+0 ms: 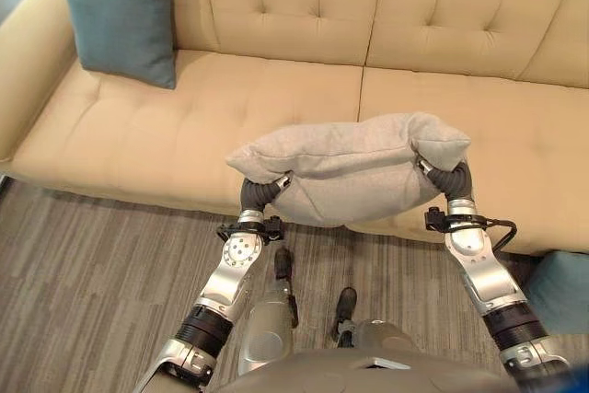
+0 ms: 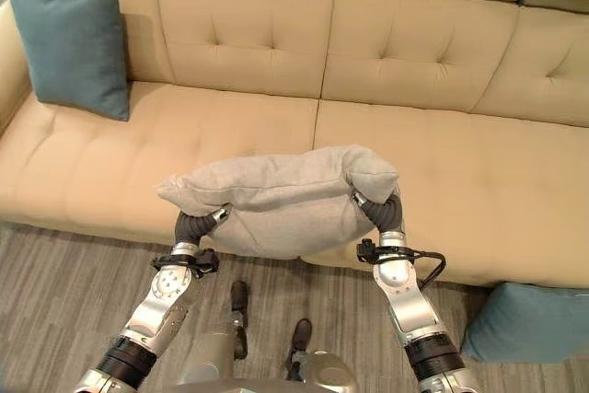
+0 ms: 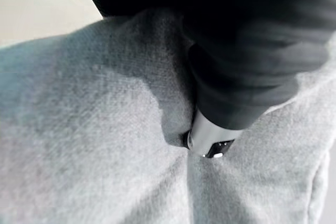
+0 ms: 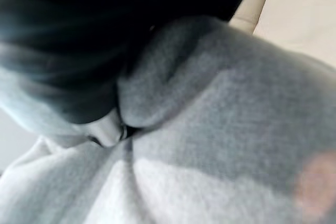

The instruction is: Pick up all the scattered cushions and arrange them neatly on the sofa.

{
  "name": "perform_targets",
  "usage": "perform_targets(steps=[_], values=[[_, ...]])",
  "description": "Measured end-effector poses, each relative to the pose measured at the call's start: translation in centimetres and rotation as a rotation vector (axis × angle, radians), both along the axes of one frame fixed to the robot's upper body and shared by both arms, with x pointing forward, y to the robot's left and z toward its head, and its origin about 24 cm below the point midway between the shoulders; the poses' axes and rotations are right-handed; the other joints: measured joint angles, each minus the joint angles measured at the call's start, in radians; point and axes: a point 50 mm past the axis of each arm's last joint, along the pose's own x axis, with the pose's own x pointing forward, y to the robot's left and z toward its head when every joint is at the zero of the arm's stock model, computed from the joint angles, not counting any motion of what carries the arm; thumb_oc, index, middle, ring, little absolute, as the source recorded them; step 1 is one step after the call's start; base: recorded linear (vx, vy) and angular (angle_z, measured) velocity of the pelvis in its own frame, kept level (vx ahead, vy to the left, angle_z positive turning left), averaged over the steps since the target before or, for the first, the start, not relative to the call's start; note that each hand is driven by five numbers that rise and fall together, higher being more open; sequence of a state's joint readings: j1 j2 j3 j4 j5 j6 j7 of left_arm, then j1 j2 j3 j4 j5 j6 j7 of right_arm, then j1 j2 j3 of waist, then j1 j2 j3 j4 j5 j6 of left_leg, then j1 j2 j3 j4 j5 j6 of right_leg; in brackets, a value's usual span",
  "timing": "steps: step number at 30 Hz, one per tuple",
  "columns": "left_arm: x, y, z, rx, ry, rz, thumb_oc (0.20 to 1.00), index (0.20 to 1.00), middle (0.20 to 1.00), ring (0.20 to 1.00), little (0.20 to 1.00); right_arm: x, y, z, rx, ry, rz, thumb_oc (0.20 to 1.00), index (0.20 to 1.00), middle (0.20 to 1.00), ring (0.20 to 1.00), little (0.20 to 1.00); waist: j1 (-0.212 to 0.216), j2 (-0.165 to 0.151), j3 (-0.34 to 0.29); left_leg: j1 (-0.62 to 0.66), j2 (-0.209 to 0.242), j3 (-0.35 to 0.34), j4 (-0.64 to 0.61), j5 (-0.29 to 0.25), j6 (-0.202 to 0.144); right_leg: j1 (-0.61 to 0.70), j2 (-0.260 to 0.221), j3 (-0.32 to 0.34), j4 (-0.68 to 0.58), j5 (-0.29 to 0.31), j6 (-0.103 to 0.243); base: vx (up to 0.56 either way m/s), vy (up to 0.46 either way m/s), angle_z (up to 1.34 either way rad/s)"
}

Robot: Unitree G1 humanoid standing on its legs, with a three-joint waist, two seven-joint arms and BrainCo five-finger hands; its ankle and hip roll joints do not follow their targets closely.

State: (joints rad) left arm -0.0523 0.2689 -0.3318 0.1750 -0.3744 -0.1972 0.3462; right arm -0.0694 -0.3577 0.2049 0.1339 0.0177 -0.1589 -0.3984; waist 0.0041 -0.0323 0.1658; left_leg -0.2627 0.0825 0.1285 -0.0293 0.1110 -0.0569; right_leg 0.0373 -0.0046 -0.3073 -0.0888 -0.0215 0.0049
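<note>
A grey cushion [image 1: 350, 167] hangs in the air over the front edge of the beige sofa [image 1: 138, 135], held from both ends. My left hand [image 1: 260, 192] grips its left end and my right hand [image 1: 451, 179] its right end; the cloth folds over both. In the left wrist view a thumb [image 3: 210, 137] digs into the grey fabric, and the right wrist view shows a thumb [image 4: 107, 129] pinching a fold. A teal cushion [image 2: 78, 43] leans upright in the sofa's left corner. Another teal cushion [image 2: 529, 319] lies on the floor at the right.
The sofa seat [image 2: 442, 172] spreads wide and bare behind the held cushion, with a tufted backrest [image 2: 414, 34] beyond. Grey striped carpet [image 1: 83, 273] covers the floor in front.
</note>
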Motion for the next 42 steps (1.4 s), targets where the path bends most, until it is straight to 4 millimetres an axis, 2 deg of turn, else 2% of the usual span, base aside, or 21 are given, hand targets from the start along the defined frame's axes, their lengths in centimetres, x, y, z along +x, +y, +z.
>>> perform_targets(steps=[1,2,3,4,6,7,8,10,13,14,16,19,20,24,25,28,31,33,36,39,42], values=[[-0.2,-0.1,-0.2,-0.002,0.007,-0.003,0.2,0.2,0.2,0.2,0.2,-0.3,-0.1,-0.1,-0.002,0.004,0.0,0.2,0.2,0.2,0.2,0.2,-0.017,0.027,-0.01,0.061,-0.001,0.0,-0.021,0.001,0.002,0.037,-0.001,0.014,0.001,-0.023,0.013,0.35,0.319,-0.55],[-0.2,-0.2,-0.2,-0.002,0.008,-0.008,0.2,0.2,0.2,0.2,0.2,-0.7,0.0,-0.3,0.007,0.009,0.0,0.2,0.2,0.2,0.2,0.2,-0.032,0.032,-0.017,0.085,-0.02,0.005,-0.033,0.039,0.049,0.058,-0.02,0.021,0.007,-0.041,0.03,0.28,0.333,-0.46],[0.0,0.2,0.0,0.012,0.001,-0.014,0.2,0.2,0.2,0.2,0.2,-0.7,0.2,0.0,0.016,-0.004,0.003,0.2,0.2,0.2,0.2,0.2,-0.044,0.026,-0.022,0.134,-0.076,0.039,-0.044,0.009,0.093,0.038,-0.092,0.057,0.111,-0.093,0.068,0.17,0.234,-0.3],[0.1,0.3,0.2,0.023,-0.006,-0.022,0.2,0.2,0.2,0.2,0.2,-0.7,0.1,0.1,0.018,-0.008,0.002,0.2,0.2,0.2,0.2,0.2,-0.048,0.029,-0.023,0.147,-0.1,0.045,-0.043,0.007,0.113,0.017,-0.122,0.067,0.177,-0.119,0.089,0.11,0.281,-0.22],[0.7,0.8,1.0,0.043,-0.041,-0.019,0.2,0.2,0.2,0.2,0.2,-0.6,0.7,0.4,0.039,-0.02,0.018,0.2,0.2,0.2,0.2,0.2,-0.042,0.032,-0.024,0.148,-0.138,0.051,-0.031,-0.022,0.152,-0.164,-0.199,0.125,0.533,-0.167,0.143,0.09,0.224,0.06],[0.8,1.3,1.1,0.06,-0.044,-0.015,0.2,0.2,0.2,0.2,0.2,-0.7,1.1,0.1,0.057,-0.01,0.027,0.2,0.2,0.2,0.2,0.2,-0.041,0.034,-0.023,0.161,-0.144,0.054,-0.033,-0.026,0.15,-0.257,-0.22,0.158,0.687,-0.186,0.163,0.15,0.091,0.09],[0.8,1.6,1.1,0.07,-0.043,-0.011,0.2,0.2,0.2,0.2,0.2,-0.7,1.3,0.0,0.063,-0.006,0.034,0.2,0.2,0.2,0.2,0.2,-0.034,0.035,-0.022,0.17,-0.144,0.057,-0.037,-0.028,0.147,-0.274,-0.223,0.157,0.686,-0.191,0.171,0.14,0.041,0.03],[0.7,2.3,1.1,0.076,-0.042,0.016,0.2,0.2,0.2,0.2,0.2,-0.7,2.0,-0.1,0.077,0.0,0.06,0.2,0.2,0.2,0.2,0.2,-0.008,0.034,-0.023,0.214,-0.143,0.079,-0.055,-0.041,0.133,-0.303,-0.22,0.152,0.562,-0.183,0.169,0.16,-0.007,-0.17],[0.4,2.8,0.9,0.062,-0.038,0.048,0.2,0.2,0.2,0.2,0.2,-0.4,2.3,0.2,0.072,-0.007,0.08,0.2,0.2,0.2,0.2,0.2,-0.006,0.025,-0.024,0.225,-0.142,0.088,-0.058,-0.088,0.129,-0.388,-0.19,0.154,0.422,-0.102,0.17,0.24,-0.069,-0.19],[0.4,2.9,0.9,0.06,-0.038,0.052,0.2,0.2,0.2,0.2,0.2,-0.4,2.3,0.1,0.073,-0.007,0.076,0.2,0.2,0.2,0.2,0.2,-0.017,0.02,-0.028,0.226,-0.145,0.089,-0.059,-0.09,0.125,-0.388,-0.179,0.154,0.328,-0.053,0.17,0.19,-0.15,0.0],[0.1,2.5,0.5,0.053,-0.023,0.039,0.2,0.2,0.2,0.2,0.2,-0.7,2.0,-0.4,0.072,0.014,0.059,0.2,0.2,0.2,0.2,0.2,-0.028,-0.011,-0.049,0.243,-0.151,0.079,-0.06,-0.1,0.106,-0.34,-0.171,0.152,0.216,0.053,0.138,0.17,-0.171,0.19],[-0.5,1.6,-0.2,0.013,0.002,0.038,0.2,0.2,0.2,0.2,0.2,-0.6,1.2,-0.6,0.049,0.027,0.043,0.2,0.2,0.2,0.2,0.2,-0.029,0.001,-0.056,0.259,-0.096,0.046,-0.053,-0.103,0.063,-0.248,-0.11,0.102,0.081,0.144,0.1,0.19,-0.235,0.34],[-0.5,1.0,-0.3,0.003,0.008,0.023,0.2,0.2,0.2,0.2,0.2,-0.6,0.6,-0.6,0.031,0.027,0.032,0.2,0.2,0.2,0.2,0.2,-0.034,0.003,-0.055,0.23,-0.065,-0.001,0.016,-0.103,0.023,-0.179,-0.082,0.05,0.001,0.16,0.068,0.18,-0.247,0.76],[-0.2,0.4,-0.1,-0.022,-0.003,0.018,0.2,0.2,0.2,0.2,0.2,-0.5,0.2,0.0,0.019,0.006,0.022,0.2,0.2,0.2,0.2,0.2,-0.016,-0.004,-0.052,0.116,-0.055,-0.015,0.276,-0.122,-0.011,-0.129,-0.092,0.031,-0.003,0.124,0.004,0.06,-0.055,0.36],[0.0,0.4,0.2,-0.022,-0.013,0.016,0.2,0.2,0.2,0.2,0.2,-0.4,0.0,0.1,0.009,0.003,0.023,0.2,0.2,0.2,0.2,0.2,-0.015,-0.002,-0.053,0.082,-0.042,-0.016,0.279,-0.127,-0.019,-0.128,-0.091,0.013,-0.003,0.111,-0.001,0.13,0.026,0.22],[0.8,0.0,1.0,-0.013,-0.044,-0.006,0.2,0.2,0.2,0.2,0.2,-0.4,-0.5,0.2,0.003,-0.003,0.002,0.2,0.2,0.2,0.2,0.2,-0.022,0.0,-0.052,0.07,0.012,0.0,0.115,-0.117,-0.03,-0.124,-0.064,0.004,-0.003,0.092,-0.001,0.1,0.036,0.07],[0.8,-0.3,1.0,-0.012,-0.046,-0.014,0.2,0.2,0.2,0.2,0.2,-0.4,-0.7,0.3,0.007,-0.006,-0.008,0.2,0.2,0.2,0.2,0.2,-0.04,0.008,-0.053,0.097,0.031,-0.002,0.028,-0.061,-0.027,-0.11,-0.039,0.011,-0.003,0.083,0.005,0.15,0.105,-0.16],[0.8,-0.5,1.0,-0.015,-0.044,-0.021,0.2,0.2,0.2,0.2,0.2,-0.4,-1.0,0.4,-0.005,-0.009,-0.014,0.2,0.2,0.2,0.2,0.2,-0.054,0.053,-0.053,0.154,0.035,-0.005,-0.017,-0.02,-0.014,-0.097,-0.005,0.018,-0.003,0.079,0.01,0.18,0.118,-0.26],[0.8,-0.6,1.0,-0.013,-0.042,-0.023,0.2,0.2,0.2,0.2,0.2,-0.4,-1.0,0.4,-0.001,-0.011,-0.025,0.2,0.2,0.2,0.2,0.2,-0.066,0.05,-0.048,0.192,0.003,0.008,-0.065,-0.015,0.002,-0.088,-0.035,0.036,-0.003,0.088,0.025,0.14,0.104,-0.08],[1.1,-0.4,1.3,-0.003,-0.053,-0.017,0.2,0.2,0.2,0.2,0.2,-0.2,-0.8,0.6,0.0,-0.018,-0.018,0.2,0.2,0.2,0.2,0.2,-0.047,0.049,-0.049,0.214,-0.031,0.023,-0.065,-0.029,0.022,-0.07,-0.071,0.048,-0.003,0.087,0.034,0.07,0.072,-0.04],[1.7,0.6,2.2,0.015,-0.083,0.037,0.2,0.2,0.2,0.2,0.2,0.9,0.6,1.6,0.005,-0.052,0.02,0.2,0.2,0.2,0.2,0.2,-0.031,0.048,-0.049,0.213,-0.048,0.024,-0.065,-0.035,0.032,-0.07,-0.088,0.049,-0.003,0.087,0.045,0.04,0.056,0.03]])
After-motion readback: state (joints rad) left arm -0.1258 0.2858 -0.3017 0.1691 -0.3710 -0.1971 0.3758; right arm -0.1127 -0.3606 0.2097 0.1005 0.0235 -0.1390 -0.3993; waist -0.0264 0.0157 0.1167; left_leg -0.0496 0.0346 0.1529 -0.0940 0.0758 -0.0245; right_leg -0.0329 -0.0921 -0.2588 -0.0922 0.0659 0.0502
